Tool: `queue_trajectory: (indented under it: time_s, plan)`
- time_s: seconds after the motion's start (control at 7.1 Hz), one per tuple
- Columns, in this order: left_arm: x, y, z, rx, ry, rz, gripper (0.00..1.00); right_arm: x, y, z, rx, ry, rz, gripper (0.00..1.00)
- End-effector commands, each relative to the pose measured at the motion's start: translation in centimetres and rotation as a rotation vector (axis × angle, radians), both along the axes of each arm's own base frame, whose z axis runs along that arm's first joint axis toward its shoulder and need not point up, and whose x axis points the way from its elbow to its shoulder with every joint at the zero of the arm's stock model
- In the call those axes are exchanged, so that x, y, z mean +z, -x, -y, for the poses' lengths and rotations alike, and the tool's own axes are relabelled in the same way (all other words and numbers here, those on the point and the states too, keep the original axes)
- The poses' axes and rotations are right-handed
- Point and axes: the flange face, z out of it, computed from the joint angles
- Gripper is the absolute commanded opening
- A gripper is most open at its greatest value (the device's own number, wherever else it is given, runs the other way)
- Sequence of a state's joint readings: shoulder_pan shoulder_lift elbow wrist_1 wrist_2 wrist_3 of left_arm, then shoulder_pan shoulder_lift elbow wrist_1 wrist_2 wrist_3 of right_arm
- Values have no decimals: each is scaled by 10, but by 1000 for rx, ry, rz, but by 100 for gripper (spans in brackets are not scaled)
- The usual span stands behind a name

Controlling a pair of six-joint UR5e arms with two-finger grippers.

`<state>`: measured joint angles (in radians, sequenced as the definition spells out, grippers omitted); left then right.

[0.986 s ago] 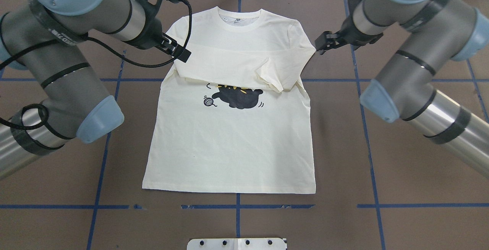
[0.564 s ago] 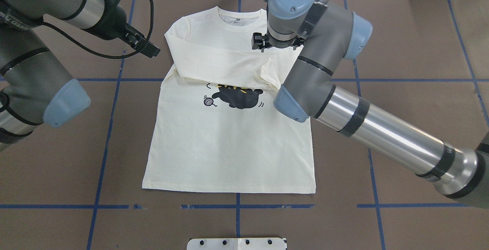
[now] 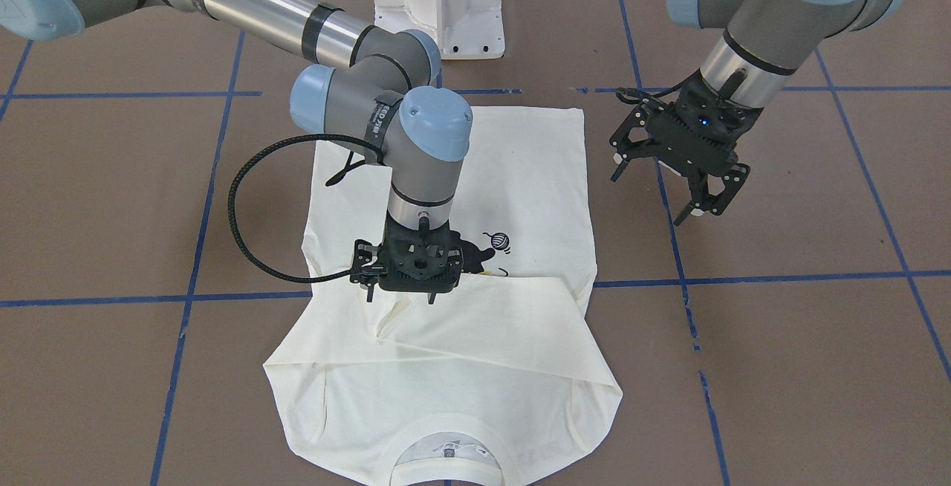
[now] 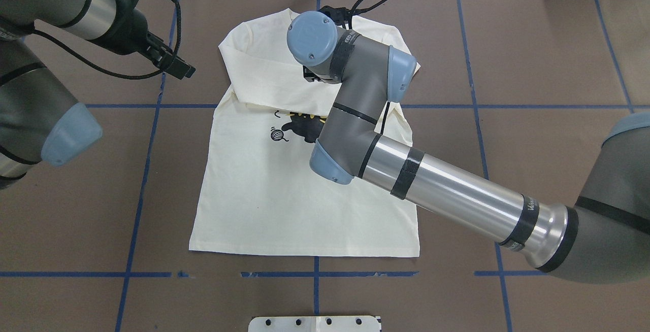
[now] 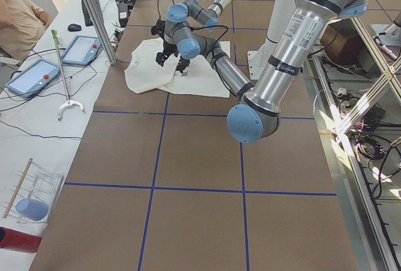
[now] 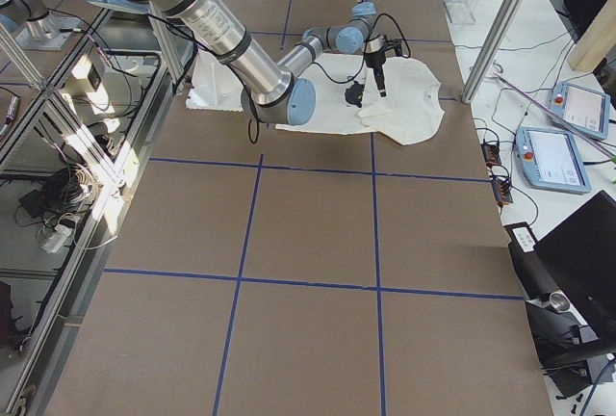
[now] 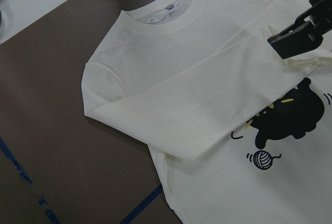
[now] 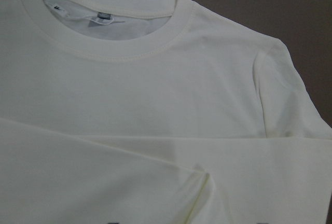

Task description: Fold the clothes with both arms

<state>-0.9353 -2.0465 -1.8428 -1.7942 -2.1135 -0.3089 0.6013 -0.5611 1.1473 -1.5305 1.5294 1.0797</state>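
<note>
While we look down from above, we see the left arm point(image 4: 76, 12) come in from 9 o'clock and bend toward 4 o'clock. The left gripper point(image 3: 669, 189) hangs over the bare table point(image 4: 533, 68), near the shirt's shoulder but not touching it. Its two fingers are spread wide and hold nothing.

The shirt point(image 4: 284, 200) lies flat in the middle, collar point(image 8: 119, 53) at 12 o'clock and hem at 6 o'clock. Both sleeves point(image 3: 483, 315) are folded across the chest, and one covers the top of the cat print point(image 4: 299, 128).

The right arm point(image 4: 447, 195) reaches in from 4 o'clock, bends its elbow over the cat and points its wrist down at a slant. The right gripper point(image 3: 401, 296) is still above the folded sleeve, fingers apart, gripping nothing.
</note>
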Motion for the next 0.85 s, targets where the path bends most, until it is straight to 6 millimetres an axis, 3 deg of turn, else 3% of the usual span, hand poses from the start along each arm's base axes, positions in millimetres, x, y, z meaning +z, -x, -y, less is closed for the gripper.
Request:
queue_trajectory:
  time_s: [0.0, 0.14, 0.42, 0.7]
  plan:
    - [3, -1, 1, -1, 7, 3, 100, 12, 23, -17, -11, -21, -64, 69]
    - [5, -1, 2, -1, 11, 6, 100, 12, 29, -24, -18, -42, -88, 67]
    - [5, -1, 2, -3, 12, 6, 100, 16, 30, -24, -42, -66, -122, 40]
    - [5, -1, 2, -4, 13, 6, 100, 18, 29, -24, -56, -67, -146, 29]
